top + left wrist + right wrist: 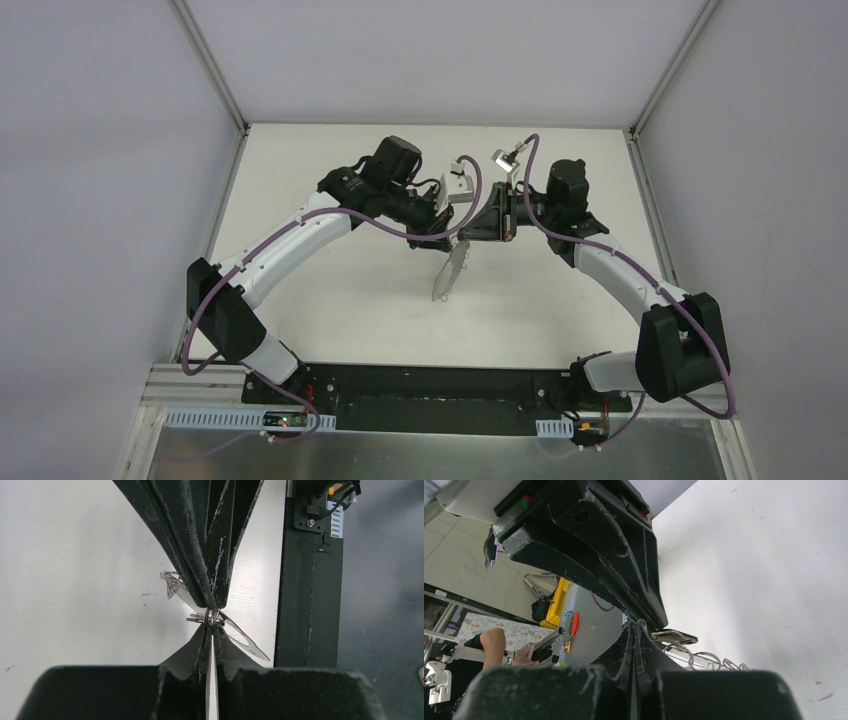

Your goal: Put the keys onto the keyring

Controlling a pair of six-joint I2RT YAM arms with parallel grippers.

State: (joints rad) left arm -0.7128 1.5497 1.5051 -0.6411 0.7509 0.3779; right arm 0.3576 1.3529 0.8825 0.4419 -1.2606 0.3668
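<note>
- White matte table, scuffed in spots; grey walls left, right and far; two aluminium posts at the far corners.
- Black base plate along the near edge, carrying both arms.
- Seen from the right wrist, beyond the table: tiled floor, a yellow object, one bare forearm.
- Arms: two, tips meeting nose to nose over the far middle of the table.
- Left gripper: jaws drawn in to a thin slit, tips at the wire; cannot tell whether anything is pinched.
- Right gripper: jaws pressed together, wire emerging right at the tips.
- Keyring: one, held up between the two tips, off the table, flat grey piece hanging toward the near side.
- Small silvery pieces bunched on the wire, left of the tips; number unclear.
- Key: one, black oval head, just beside the left gripper's tip, above the wire coils.
</note>
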